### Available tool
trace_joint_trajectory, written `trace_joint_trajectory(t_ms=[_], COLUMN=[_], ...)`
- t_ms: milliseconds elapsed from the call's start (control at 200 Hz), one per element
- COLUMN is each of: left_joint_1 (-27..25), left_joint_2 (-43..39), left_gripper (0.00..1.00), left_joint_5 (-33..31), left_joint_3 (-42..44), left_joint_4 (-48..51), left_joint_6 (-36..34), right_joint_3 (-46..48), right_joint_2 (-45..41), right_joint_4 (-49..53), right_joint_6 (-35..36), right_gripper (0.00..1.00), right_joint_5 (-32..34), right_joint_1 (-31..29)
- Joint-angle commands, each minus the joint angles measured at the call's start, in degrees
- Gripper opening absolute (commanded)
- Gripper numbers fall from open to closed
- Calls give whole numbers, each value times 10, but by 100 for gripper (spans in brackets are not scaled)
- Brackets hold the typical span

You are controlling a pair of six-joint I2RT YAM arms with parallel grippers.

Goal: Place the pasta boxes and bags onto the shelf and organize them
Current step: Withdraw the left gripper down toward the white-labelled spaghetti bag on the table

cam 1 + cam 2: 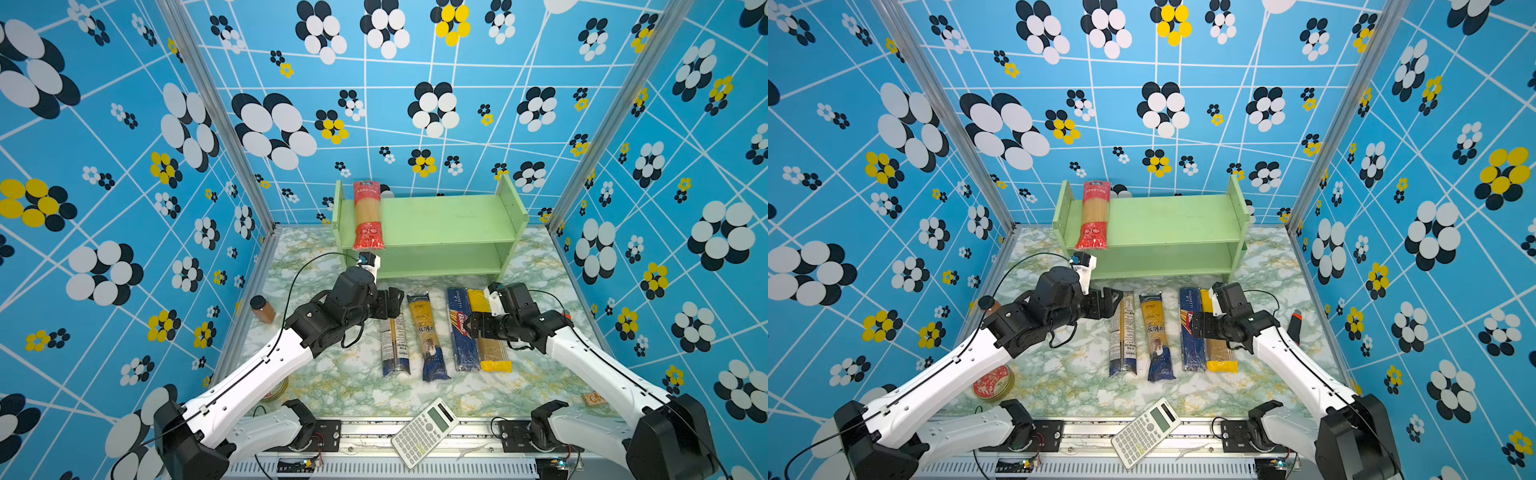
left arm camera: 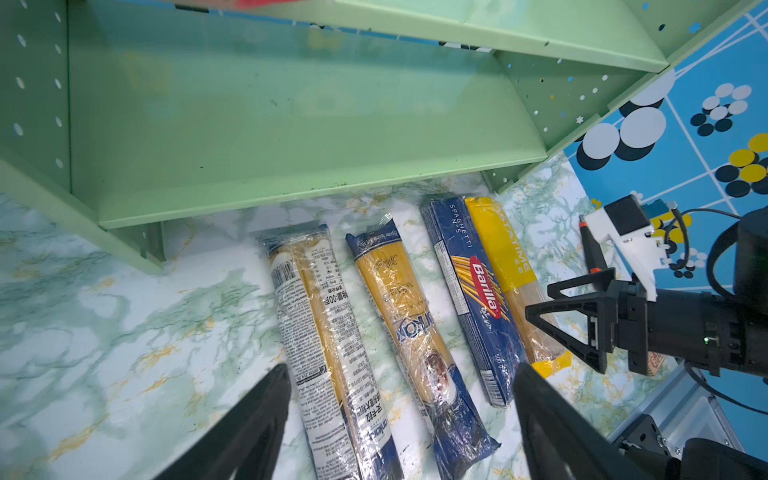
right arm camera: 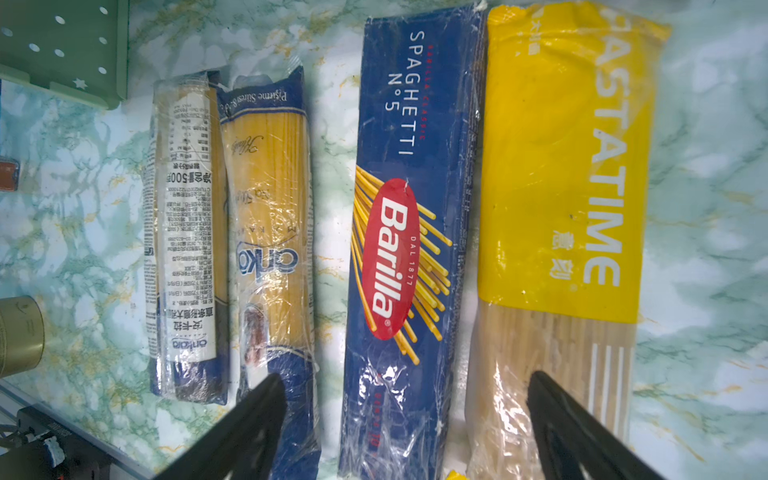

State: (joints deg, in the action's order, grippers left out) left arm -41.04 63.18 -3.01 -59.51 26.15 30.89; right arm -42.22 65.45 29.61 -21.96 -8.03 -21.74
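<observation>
One pack is shelved: the red-ended bag point(image 1: 367, 216) lies on the top tier of the shelf point(image 1: 440, 220) at its left end, overhanging the front edge. Four more lie in a row on the surface point(image 1: 332, 374) just before the shelf: clear/navy bag point(image 1: 394, 347), yellow-navy bag point(image 1: 428, 336), Barilla box point(image 3: 415, 124), yellow bag point(image 3: 561, 166). I'd say a fresh pick is next, which calls for lowering a claw squarely across one narrow pack. The left claw point(image 2: 401, 370), jaws wide and empty, hangs above the clear/navy bag's far end, its arm stretched in from front-left. The right claw point(image 3: 407, 375), equally wide and empty, hovers over the Barilla box, forearm angling in from the right.
</observation>
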Motion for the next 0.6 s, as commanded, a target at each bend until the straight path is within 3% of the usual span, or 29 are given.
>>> trace_joint_trajectory(t_ms=[0, 80, 110, 595], left_joint_1=[-6, -8, -8, -18], left_joint_2=[-11, -18, -22, -49], left_gripper=[85, 87, 100, 99], left_joint_5=[-10, -15, -15, -18], left_joint_3=[26, 52, 63, 163], left_joint_4=[21, 12, 6, 5], left_joint_6=[16, 31, 37, 91], right_joint_3=[9, 8, 8, 9], right_joint_2=[-8, -3, -1, 16], right_joint_4=[2, -1, -3, -18], right_joint_6=[-5, -5, -5, -6], right_gripper=[93, 93, 93, 93], right_joint_5=[0, 0, -1, -4], right_joint_1=[-7, -7, -7, -8])
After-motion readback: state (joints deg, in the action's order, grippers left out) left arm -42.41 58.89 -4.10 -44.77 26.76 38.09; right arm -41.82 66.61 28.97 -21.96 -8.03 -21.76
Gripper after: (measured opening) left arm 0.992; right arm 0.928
